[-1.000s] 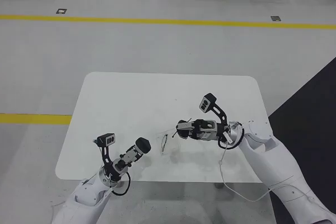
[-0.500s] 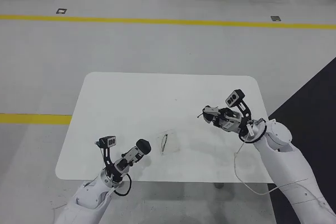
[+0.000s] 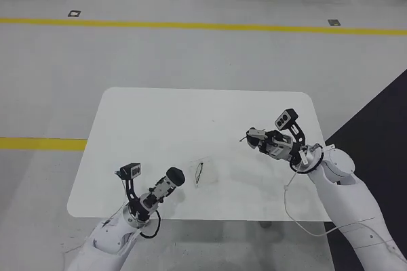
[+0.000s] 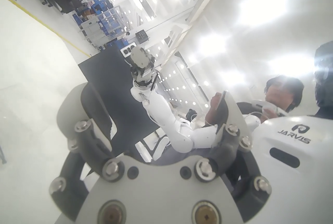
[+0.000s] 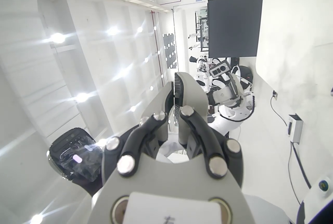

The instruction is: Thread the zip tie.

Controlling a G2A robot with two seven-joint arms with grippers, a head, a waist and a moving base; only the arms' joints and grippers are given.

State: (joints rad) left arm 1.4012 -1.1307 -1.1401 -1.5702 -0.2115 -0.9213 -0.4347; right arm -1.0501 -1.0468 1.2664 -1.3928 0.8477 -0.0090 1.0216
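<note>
The black zip tie [image 3: 199, 173] lies as a narrow loop on the white table [image 3: 156, 122], near the front edge and between the two arms. My left gripper [image 3: 174, 177] hovers just left of it; the left wrist view shows this gripper [image 4: 156, 97] open, aimed up into the room, with nothing between its fingers [image 4: 89, 105]. My right gripper [image 3: 249, 136] is above the table's right part, well to the right of the tie. In its own view the right gripper [image 5: 173, 88] is shut, its pads nearly touching, with nothing visible between them.
A black panel [image 3: 386, 135] stands off the table's right side. A thin white cable [image 3: 292, 217] hangs from the right arm past the table's front edge. The back and left of the tabletop are bare white surface.
One second ago the right gripper was right beside the zip tie; it has pulled back to the right and further back, leaving the tie on the table. The left arm has barely shifted.
</note>
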